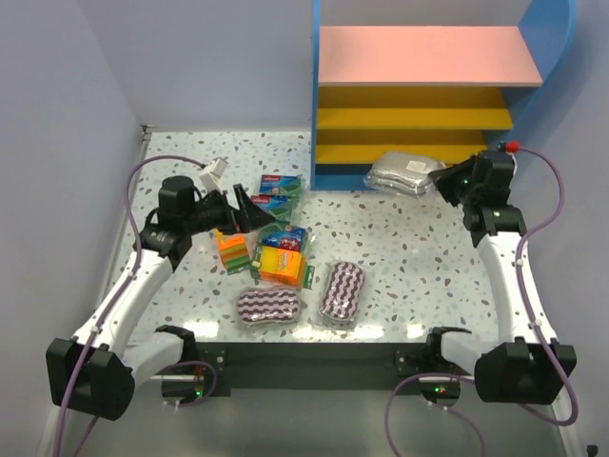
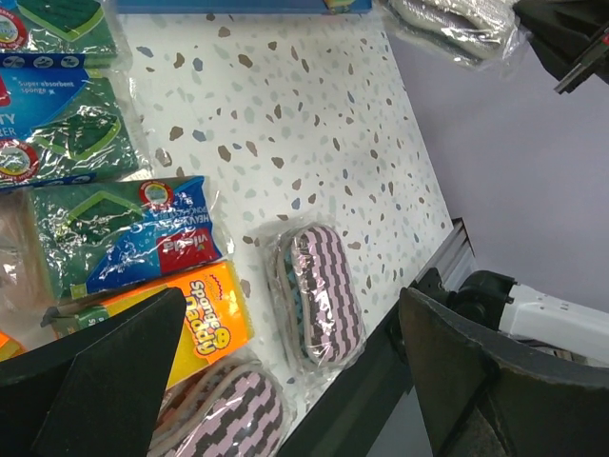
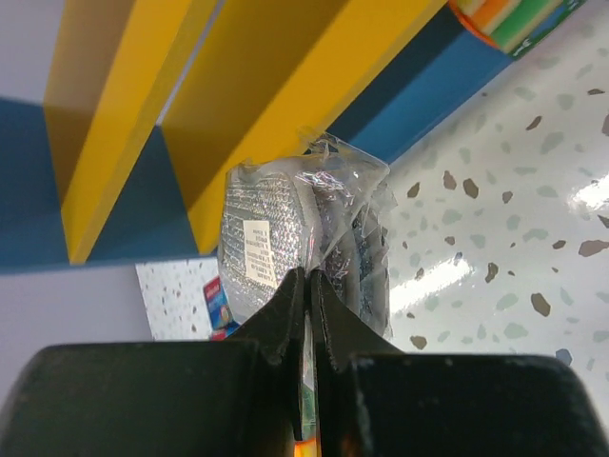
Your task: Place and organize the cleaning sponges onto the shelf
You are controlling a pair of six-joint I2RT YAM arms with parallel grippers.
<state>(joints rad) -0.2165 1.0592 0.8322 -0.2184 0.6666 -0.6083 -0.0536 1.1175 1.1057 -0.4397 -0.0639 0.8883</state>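
The shelf [image 1: 419, 95] stands at the back right, with blue sides, a pink top board and yellow lower boards [image 3: 276, 86]. A silvery-grey scourer pack [image 1: 402, 172] hangs in the air just in front of its lower boards. My right gripper [image 1: 441, 181] is shut on the wrapper edge of that pack [image 3: 257, 238]. Other cleaning sponges lie in a cluster at centre left: green packs [image 1: 279, 193], a blue pack [image 1: 284, 237], orange blocks [image 1: 231, 251] [image 1: 282, 265] and two purple-striped pads [image 1: 268, 307] [image 1: 343, 291]. My left gripper [image 1: 249, 208] hovers open above the cluster, holding nothing.
The table's near edge [image 1: 314, 335] runs just below the purple pads [image 2: 319, 290]. A grey wall [image 1: 57, 143] borders the left side. Terrazzo tabletop [image 1: 400, 248] shows between the cluster and the right arm.
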